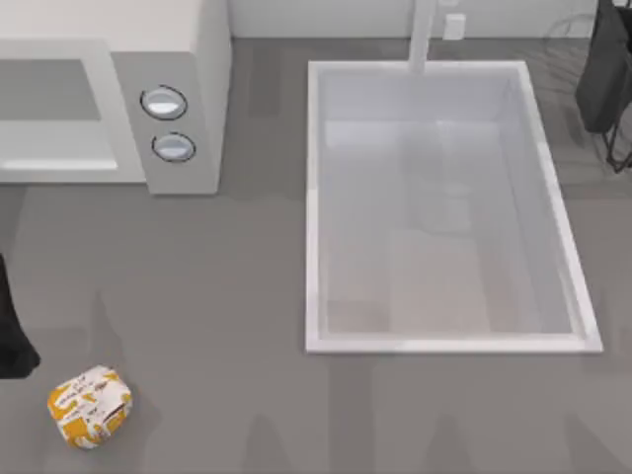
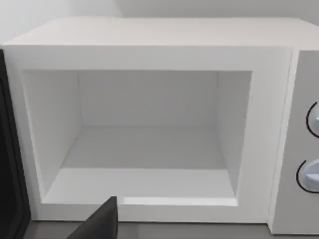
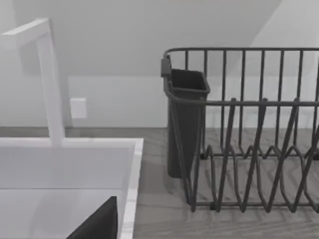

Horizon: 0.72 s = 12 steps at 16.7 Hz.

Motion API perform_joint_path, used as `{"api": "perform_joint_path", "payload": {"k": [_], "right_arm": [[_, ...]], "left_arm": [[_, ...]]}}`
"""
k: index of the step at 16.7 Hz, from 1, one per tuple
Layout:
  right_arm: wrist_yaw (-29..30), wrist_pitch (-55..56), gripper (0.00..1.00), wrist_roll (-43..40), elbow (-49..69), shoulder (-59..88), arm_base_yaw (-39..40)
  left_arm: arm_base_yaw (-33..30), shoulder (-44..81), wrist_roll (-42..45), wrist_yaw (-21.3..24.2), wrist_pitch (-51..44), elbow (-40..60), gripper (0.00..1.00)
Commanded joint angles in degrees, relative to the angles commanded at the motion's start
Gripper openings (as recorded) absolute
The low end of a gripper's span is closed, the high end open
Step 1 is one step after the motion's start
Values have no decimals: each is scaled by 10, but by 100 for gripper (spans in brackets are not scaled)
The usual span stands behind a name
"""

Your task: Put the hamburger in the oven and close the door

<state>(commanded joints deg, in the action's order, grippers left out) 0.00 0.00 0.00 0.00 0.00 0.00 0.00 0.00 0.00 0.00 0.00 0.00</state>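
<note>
The hamburger [image 1: 89,406], a small white bundle with orange patches, lies on the grey table near the front left corner. The white oven [image 1: 168,59] stands at the back left, with two round knobs [image 1: 168,124] on its side panel. Its cavity [image 2: 144,149] stands open and bare in the left wrist view. A dark upright strip [image 2: 10,159] beside the cavity may be the swung-open door; I cannot tell. My left arm [image 1: 10,341] is a dark shape at the left edge, just above the hamburger. A dark part of my left gripper [image 2: 99,224] faces the oven.
A large white sink basin [image 1: 444,207] with a faucet [image 1: 423,35] takes the middle and right of the table. A dark wire dish rack [image 3: 249,134] with a cutlery cup [image 3: 185,119] stands at the back right, in front of my right gripper [image 3: 99,224].
</note>
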Motion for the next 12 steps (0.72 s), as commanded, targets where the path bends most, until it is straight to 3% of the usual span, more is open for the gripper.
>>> {"api": "perform_joint_path", "payload": {"k": [6, 12], "right_arm": [[0, 0, 100, 0, 0, 0, 0], [0, 0, 100, 0, 0, 0, 0]], "left_arm": [[-6, 62, 34, -11, -51, 41, 100], [-67, 311, 126, -7, -215, 185, 100]]}}
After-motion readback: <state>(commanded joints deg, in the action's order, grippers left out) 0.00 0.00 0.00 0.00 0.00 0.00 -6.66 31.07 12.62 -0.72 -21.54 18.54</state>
